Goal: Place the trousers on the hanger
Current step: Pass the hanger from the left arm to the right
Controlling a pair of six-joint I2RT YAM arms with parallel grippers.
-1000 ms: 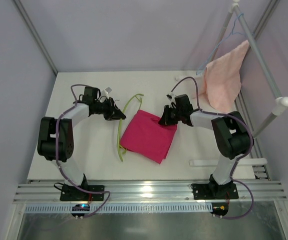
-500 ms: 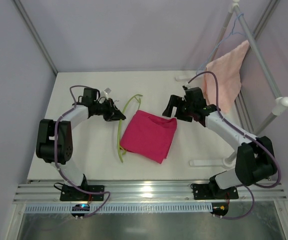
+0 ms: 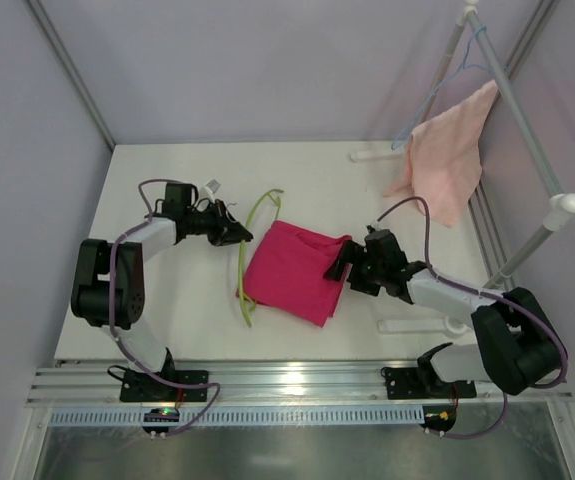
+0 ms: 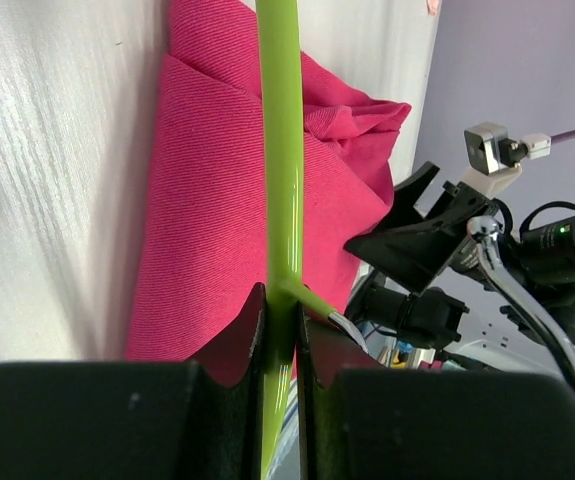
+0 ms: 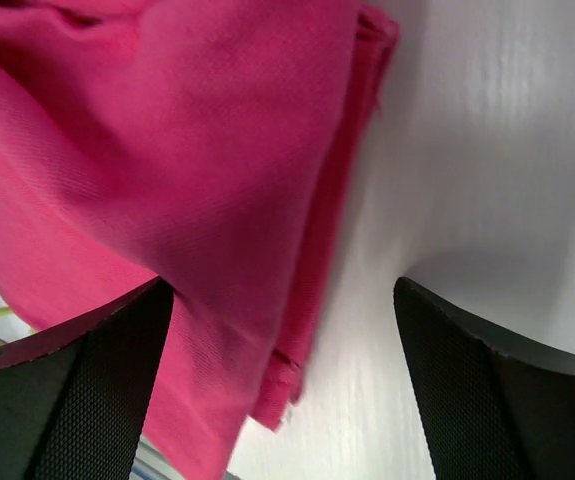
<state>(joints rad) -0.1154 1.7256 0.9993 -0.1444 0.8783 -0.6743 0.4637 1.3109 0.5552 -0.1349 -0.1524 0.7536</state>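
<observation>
Trousers (image 5: 167, 180) run off-frame above the spread fingers (image 5: 57, 400) of the right tool (image 5: 282, 370).

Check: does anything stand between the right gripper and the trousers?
Nothing visible does. The right gripper is open at the right edge of the trousers, the fabric's edge showing between its fingers in the wrist view.

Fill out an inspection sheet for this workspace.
Surface: white table, no stains seen.
Job's things: trousers folded mid-table; hanger beside their left edge.
Clutter: towel and blue hanger hung on the rack, far right.
Grippers: left gripper shut on hanger; right gripper open at trousers' right edge.
Cables: purple cables looped along both arms.
Surroundings: grey walls; metal rails along the table's front edge.
</observation>
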